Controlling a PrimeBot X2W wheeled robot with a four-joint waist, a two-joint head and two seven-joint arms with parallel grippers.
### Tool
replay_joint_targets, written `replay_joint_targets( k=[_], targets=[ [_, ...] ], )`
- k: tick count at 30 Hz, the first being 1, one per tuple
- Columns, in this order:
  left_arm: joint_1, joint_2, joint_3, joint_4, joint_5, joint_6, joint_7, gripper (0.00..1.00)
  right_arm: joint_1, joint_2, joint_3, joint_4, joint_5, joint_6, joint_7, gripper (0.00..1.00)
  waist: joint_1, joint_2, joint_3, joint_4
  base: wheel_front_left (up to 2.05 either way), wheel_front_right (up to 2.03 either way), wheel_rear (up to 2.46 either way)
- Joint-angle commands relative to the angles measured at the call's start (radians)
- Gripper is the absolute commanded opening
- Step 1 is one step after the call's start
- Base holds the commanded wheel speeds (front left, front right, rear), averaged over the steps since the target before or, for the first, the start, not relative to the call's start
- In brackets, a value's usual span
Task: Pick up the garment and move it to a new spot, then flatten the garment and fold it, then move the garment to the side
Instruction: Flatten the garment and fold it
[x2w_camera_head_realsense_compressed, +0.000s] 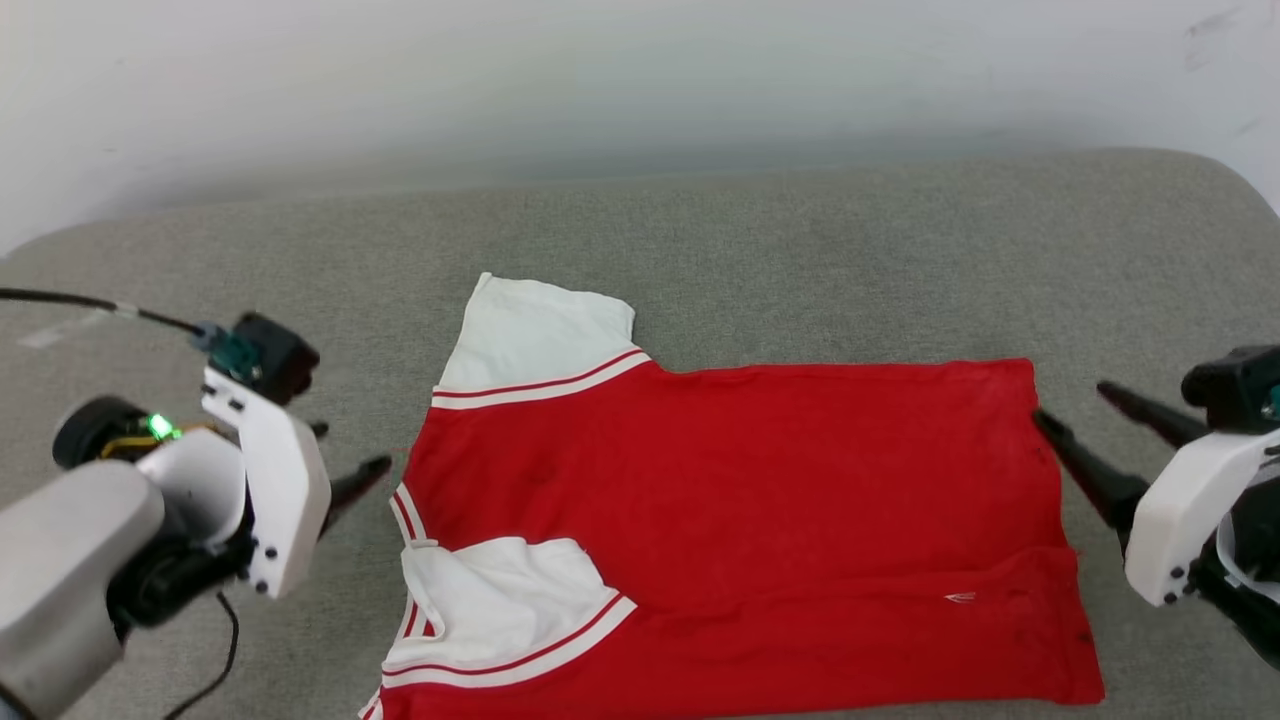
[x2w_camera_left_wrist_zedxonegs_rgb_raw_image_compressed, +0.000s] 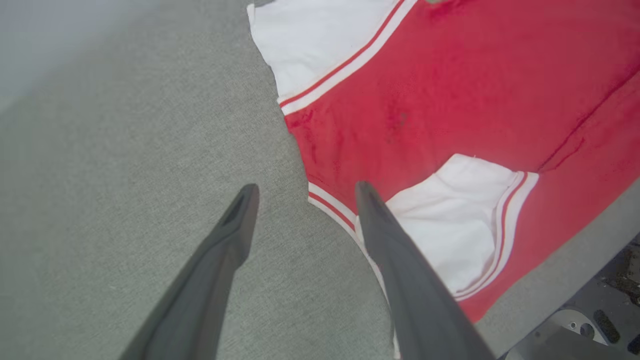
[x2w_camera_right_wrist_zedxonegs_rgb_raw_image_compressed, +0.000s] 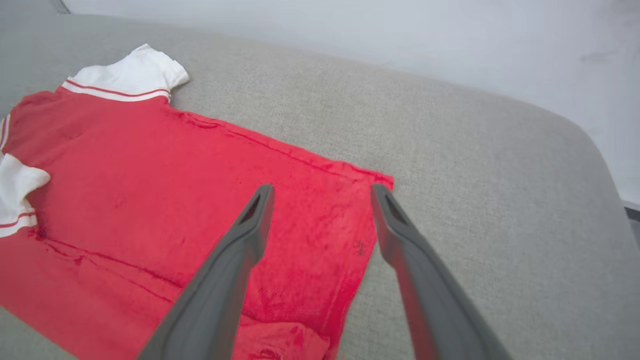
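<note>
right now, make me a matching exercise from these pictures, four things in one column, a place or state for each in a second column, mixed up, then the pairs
Things:
1. left gripper
2. right gripper
3. far sleeve
4. near sleeve

Places or states:
a. open, at the garment's hem end
b. folded in, lying on red cloth
c. open, at the neck end
d. spread flat on the cushion

Pairs: 1-c, 2-a, 3-d, 4-b
</note>
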Motion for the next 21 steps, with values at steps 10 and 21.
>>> replay_joint_targets(
  k=[10,21],
  targets=[
    [-0.167,-0.059,0.062,0.098,0.059,0.004,-0.03,1.0,0.044,0.206,-0.243,-0.138,-0.279,0.0,-0.306,1.0,0.0001,0.0,0.092,-0.047,0.0,0.0,0.0],
    [-0.384,-0.099,0.126,0.223,-0.025,-0.034,0.159,1.0,0.148,0.423,-0.395,-0.26,-0.47,0.0,-0.493,1.0,0.0001,0.0,0.265,-0.108,0.0,0.0,0.0]
  ],
)
